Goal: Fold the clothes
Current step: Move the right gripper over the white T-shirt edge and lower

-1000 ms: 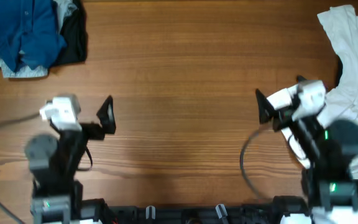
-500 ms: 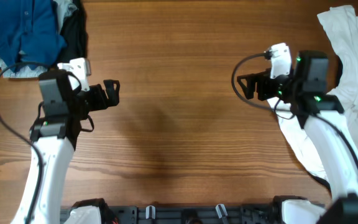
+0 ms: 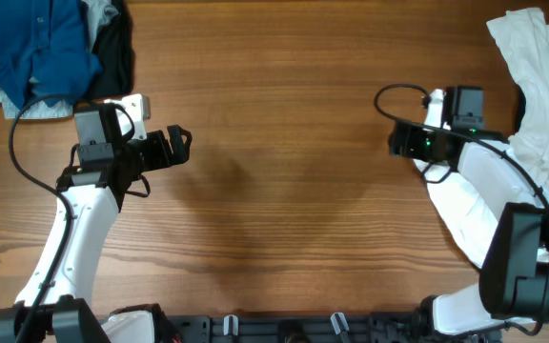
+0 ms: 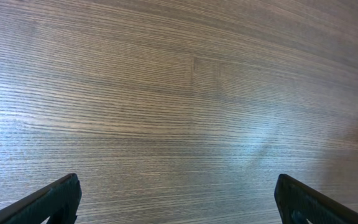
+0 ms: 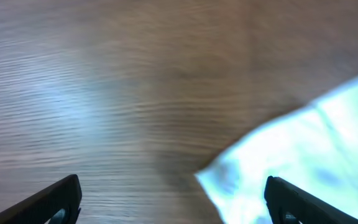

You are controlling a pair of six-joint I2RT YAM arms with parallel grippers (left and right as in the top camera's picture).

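Observation:
The clothes lie in two places. A large white wrinkled shirt [image 3: 539,90] sprawls down the table's right side, and a corner of the shirt [image 5: 297,155] shows blurred in the right wrist view. A blue garment [image 3: 36,43] is heaped with grey and black pieces [image 3: 112,52] at the far left corner. My right gripper [image 3: 403,141] [image 5: 176,202] hovers open by the shirt's left edge, with the corner near its right finger and nothing gripped. My left gripper [image 3: 174,148] [image 4: 179,199] stands open over bare wood, below and right of the pile.
The wooden table [image 3: 284,191] spans the whole view. Cables loop off both arms, one near the right wrist [image 3: 389,93]. The arm bases and a black rail [image 3: 284,329] line the near edge.
Both arms have come down and reached out over the table. The left gripper moved slightly toward the centre. The right gripper swung back right toward the shirt's edge.

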